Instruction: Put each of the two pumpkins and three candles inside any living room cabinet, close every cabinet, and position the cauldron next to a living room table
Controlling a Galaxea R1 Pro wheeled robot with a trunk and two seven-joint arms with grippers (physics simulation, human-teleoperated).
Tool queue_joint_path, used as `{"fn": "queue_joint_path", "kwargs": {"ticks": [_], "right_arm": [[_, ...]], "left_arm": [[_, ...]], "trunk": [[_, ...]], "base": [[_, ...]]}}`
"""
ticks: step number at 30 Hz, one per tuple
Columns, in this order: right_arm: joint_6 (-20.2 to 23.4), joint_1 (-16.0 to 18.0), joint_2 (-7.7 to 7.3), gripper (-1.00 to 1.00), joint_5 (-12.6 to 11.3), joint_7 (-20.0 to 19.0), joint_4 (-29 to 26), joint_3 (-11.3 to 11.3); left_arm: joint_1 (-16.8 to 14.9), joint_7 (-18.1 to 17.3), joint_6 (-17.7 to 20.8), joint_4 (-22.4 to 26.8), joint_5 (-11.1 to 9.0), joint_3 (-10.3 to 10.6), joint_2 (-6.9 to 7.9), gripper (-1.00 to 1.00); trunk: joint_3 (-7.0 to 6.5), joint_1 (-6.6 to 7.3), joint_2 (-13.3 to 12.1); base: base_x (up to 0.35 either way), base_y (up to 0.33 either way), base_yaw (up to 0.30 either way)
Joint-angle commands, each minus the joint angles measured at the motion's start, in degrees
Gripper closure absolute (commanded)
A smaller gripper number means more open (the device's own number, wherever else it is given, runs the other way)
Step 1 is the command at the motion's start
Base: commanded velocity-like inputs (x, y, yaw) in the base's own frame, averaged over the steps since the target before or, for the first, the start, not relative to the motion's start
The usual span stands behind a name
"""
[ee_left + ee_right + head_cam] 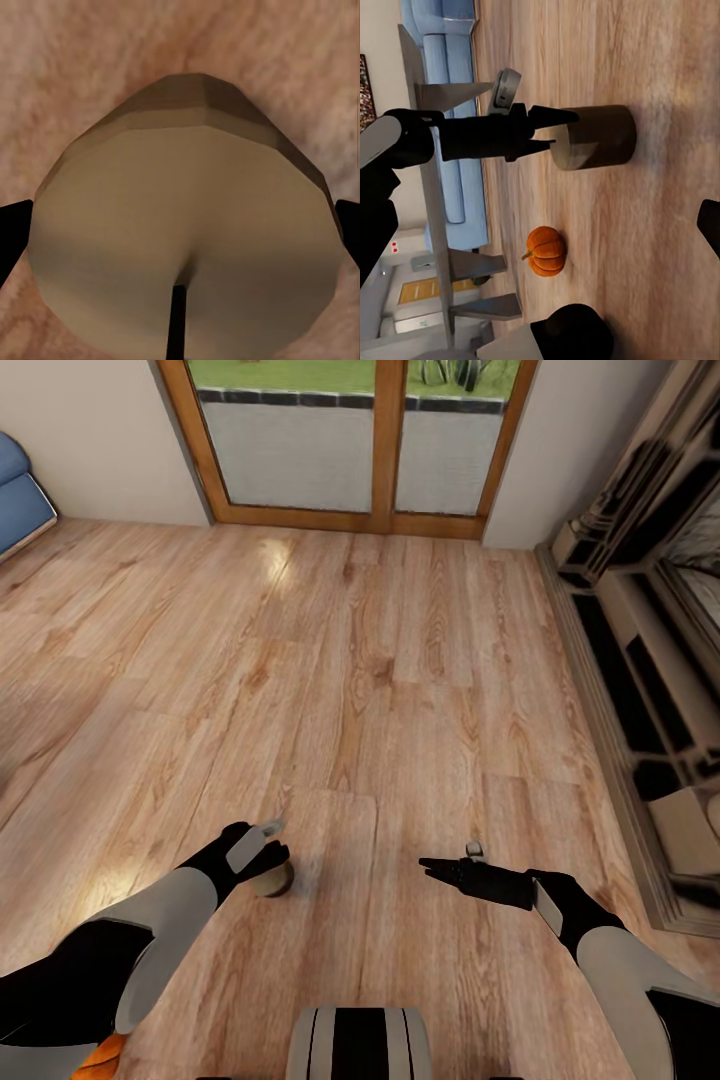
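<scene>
- left gripper (268,857) is down at a tan candle (272,880) standing upright on the wood floor (380,690), just ahead of the robot
- left wrist view: candle (184,240) sits between the two dark fingertips (13,232), one on each side; jaws straddle it, but real clamping contact can't be told
- right wrist view: left gripper (556,129) reaches the candle (592,138) at its top end, fingers along that end; candle base is on the floor
- right gripper (440,867) hangs over bare floor, well apart from the candle; jaw state can't be told
- pumpkin (544,251) lies on the floor near the table (435,187), close to its angled legs, apart from the candle
- orange sliver (100,1055) at the lower edge of the head view by the left arm, too cut off to identify
- blue sofa (20,490) at far left, glass door (350,445) straight ahead, dark shelf unit (650,660) along the right wall
</scene>
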State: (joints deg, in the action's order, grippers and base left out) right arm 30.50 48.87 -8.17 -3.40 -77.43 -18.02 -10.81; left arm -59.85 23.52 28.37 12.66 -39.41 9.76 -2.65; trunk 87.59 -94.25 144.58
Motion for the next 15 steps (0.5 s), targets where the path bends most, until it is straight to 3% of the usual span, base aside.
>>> {"fn": "queue_joint_path", "kwargs": {"ticks": [1,15], "right_arm": [[0.00,0.00,0.00,-1.00,-0.01,0.00,0.00,0.00],[0.00,0.00,-0.09,-1.00,0.03,0.00,0.00,0.00]], "left_arm": [[0.00,0.02,0.02,0.05,0.04,0.00,0.01,1.00],[-0.19,0.46,1.24,3.37,0.01,-0.09,-0.37,1.00]], "trunk": [[0.00,0.00,0.00],[0.00,0.00,0.00]], "base": [[0.000,0.000,0.000],[0.000,0.000,0.000]]}}
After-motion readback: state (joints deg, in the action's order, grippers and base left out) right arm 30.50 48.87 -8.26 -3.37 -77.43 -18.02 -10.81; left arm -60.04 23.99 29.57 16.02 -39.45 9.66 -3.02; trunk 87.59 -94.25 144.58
